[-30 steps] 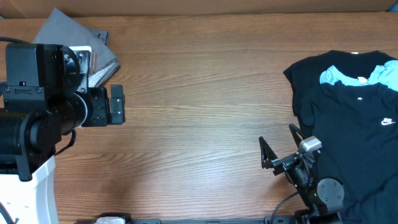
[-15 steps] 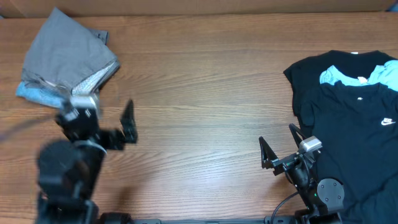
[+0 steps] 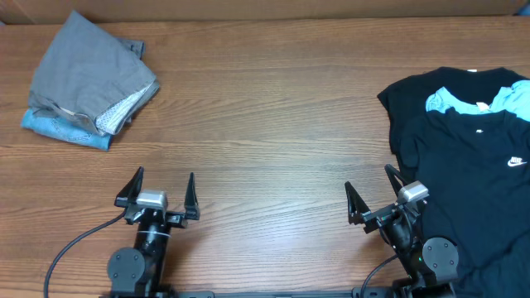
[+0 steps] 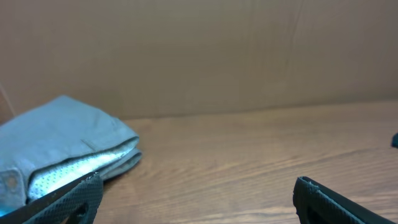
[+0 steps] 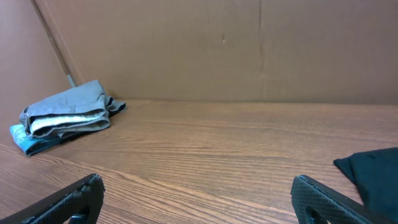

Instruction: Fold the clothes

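Note:
Folded grey shorts (image 3: pixel 87 76) lie on light-blue denim (image 3: pixel 58 128) at the table's back left; they also show in the left wrist view (image 4: pixel 59 140) and the right wrist view (image 5: pixel 68 112). Black T-shirts (image 3: pixel 468 157) with a small white logo (image 3: pixel 516 161) lie spread at the right, a light-blue garment (image 3: pixel 464 99) between them. My left gripper (image 3: pixel 157 189) is open and empty at the front left, well short of the shorts. My right gripper (image 3: pixel 370 194) is open and empty, just left of the T-shirts' edge (image 5: pixel 373 171).
A brown cardboard wall (image 4: pixel 199 56) stands along the table's back edge. The wooden table (image 3: pixel 265 124) stretches between the two piles. The arms' bases sit at the front edge.
My left arm has come down over the table's front left, empty and open. The right arm has not moved.

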You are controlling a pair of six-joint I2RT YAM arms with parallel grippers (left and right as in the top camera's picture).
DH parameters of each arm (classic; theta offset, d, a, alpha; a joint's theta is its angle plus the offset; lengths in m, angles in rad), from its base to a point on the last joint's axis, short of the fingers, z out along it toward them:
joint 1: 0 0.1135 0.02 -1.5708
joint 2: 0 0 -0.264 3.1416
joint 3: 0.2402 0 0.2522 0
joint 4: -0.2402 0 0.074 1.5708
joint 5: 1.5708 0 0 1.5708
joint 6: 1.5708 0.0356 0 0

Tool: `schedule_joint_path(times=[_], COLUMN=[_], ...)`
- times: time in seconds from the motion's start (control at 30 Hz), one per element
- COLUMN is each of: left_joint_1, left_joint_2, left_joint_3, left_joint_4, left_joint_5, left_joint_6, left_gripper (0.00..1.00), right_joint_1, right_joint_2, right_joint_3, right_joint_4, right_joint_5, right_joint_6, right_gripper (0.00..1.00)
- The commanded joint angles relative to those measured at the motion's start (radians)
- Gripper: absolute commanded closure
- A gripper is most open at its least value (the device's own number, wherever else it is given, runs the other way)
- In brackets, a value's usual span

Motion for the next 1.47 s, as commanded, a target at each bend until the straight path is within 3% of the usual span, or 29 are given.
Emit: schedule_joint_path(times=[0.0, 1.43], left_joint_1=[-0.010, -0.009], left_joint_2=[-0.012, -0.010], left_joint_3=[-0.049, -0.049], left_joint_4=[-0.034, -0.053], left_joint_5=[-0.018, -0.040], left_joint_6=[0.021, 0.021], left_gripper=[0.00, 0.00], right_joint_1=[-0.006, -0.006], right_joint_2=[-0.008, -0.008], right_joint_3=[-0.010, -0.010], right_joint_4=[0.006, 0.006], right_joint_5=[0.000, 0.000], right_joint_6=[0.000, 0.000], right_gripper=[0.00, 0.00])
